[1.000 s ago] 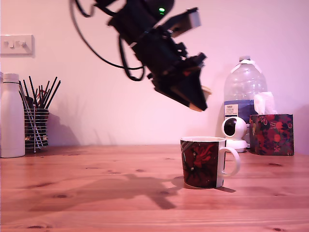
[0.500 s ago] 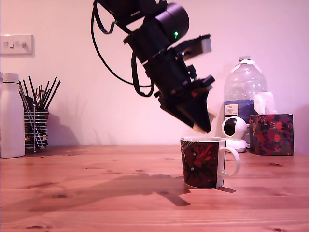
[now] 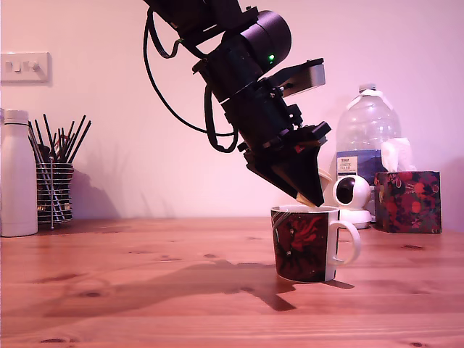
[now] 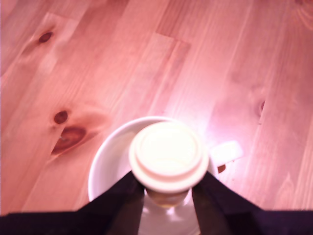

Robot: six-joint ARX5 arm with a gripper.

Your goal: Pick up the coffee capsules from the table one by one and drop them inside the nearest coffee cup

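The dark mug with a red floral pattern, the coffee cup (image 3: 304,243), stands on the pine table (image 3: 145,290), its white handle toward the exterior view's right. My gripper (image 3: 313,192) hangs tilted just above its rim, shut on a cream coffee capsule (image 3: 324,177). In the wrist view the capsule (image 4: 168,155) sits between my two dark fingers (image 4: 122,200), rimmed top facing the camera, directly over the cup's white inside (image 4: 110,161). The cup's handle (image 4: 226,152) peeks out beside the capsule.
A white round camera (image 3: 351,197), a clear water bottle (image 3: 366,134) and a floral tissue box (image 3: 407,201) stand behind the cup at the exterior view's right. A white bottle (image 3: 18,174) and a wire holder of sticks (image 3: 56,181) stand far left.
My gripper has come down and to the exterior view's right with the capsule, from high above the table to just over the cup's rim. The cup has stayed put.
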